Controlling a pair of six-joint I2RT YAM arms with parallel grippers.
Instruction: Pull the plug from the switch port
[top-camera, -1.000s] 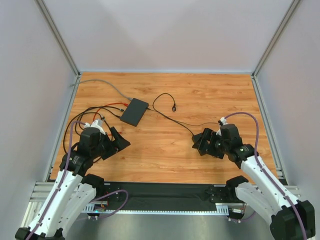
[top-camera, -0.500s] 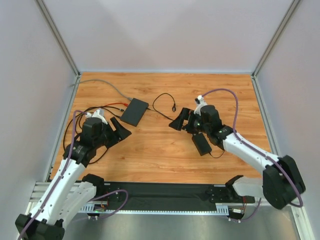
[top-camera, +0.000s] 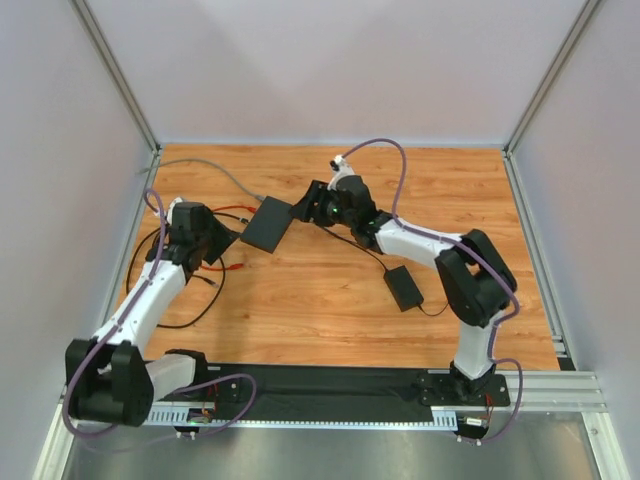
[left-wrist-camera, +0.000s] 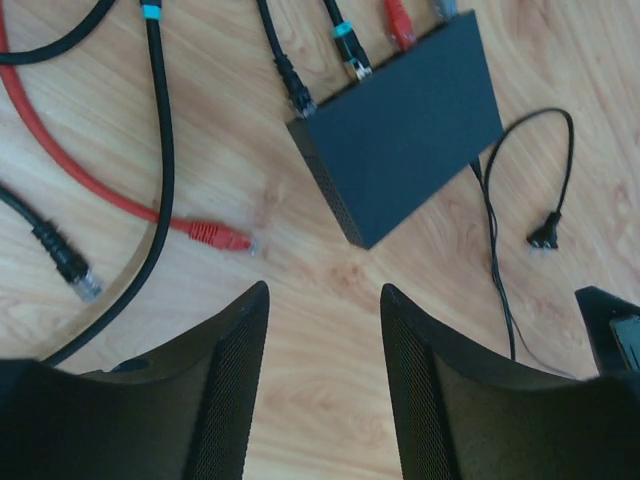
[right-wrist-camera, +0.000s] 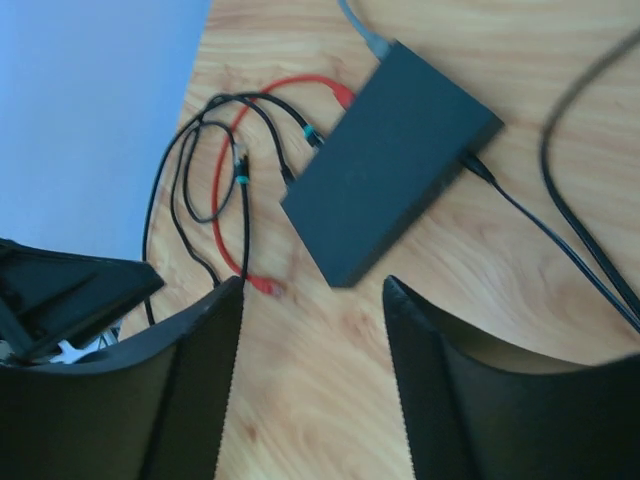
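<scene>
Setting: a wooden table (top-camera: 330, 310) seen from above, with two robot arms reaching in from its near edge.

Switch: the switch (top-camera: 268, 223), a thin matte-black box, lies flat on the wood, left of centre and towards the far side, between the two grippers.

Plugs at the switch: four cables meet the long edge that faces the left arm. In order along it are a grey plug (left-wrist-camera: 444, 8), a red plug (left-wrist-camera: 399, 28), a teal-banded plug (left-wrist-camera: 350, 55) and a black plug (left-wrist-camera: 297, 92) at the corner. How deep each one sits cannot be told.

Loose ends: a loose red plug (left-wrist-camera: 215, 235) and a loose black plug (left-wrist-camera: 68, 268) lie on the wood, apart from the switch.

Left gripper: the left gripper (left-wrist-camera: 323, 293) hovers near the socket edge, over the cables. Its fingers are spread with only bare wood between them.

Right gripper: the right gripper (right-wrist-camera: 313, 288) hangs by the switch's opposite, right-hand side. Its fingers are parted and hold nothing.

Power lead: a thin black lead (left-wrist-camera: 495, 240) leaves the side of the switch away from the sockets.

Adapter: a black adapter (top-camera: 404, 288) lies right of centre, well apart from the switch.
</scene>
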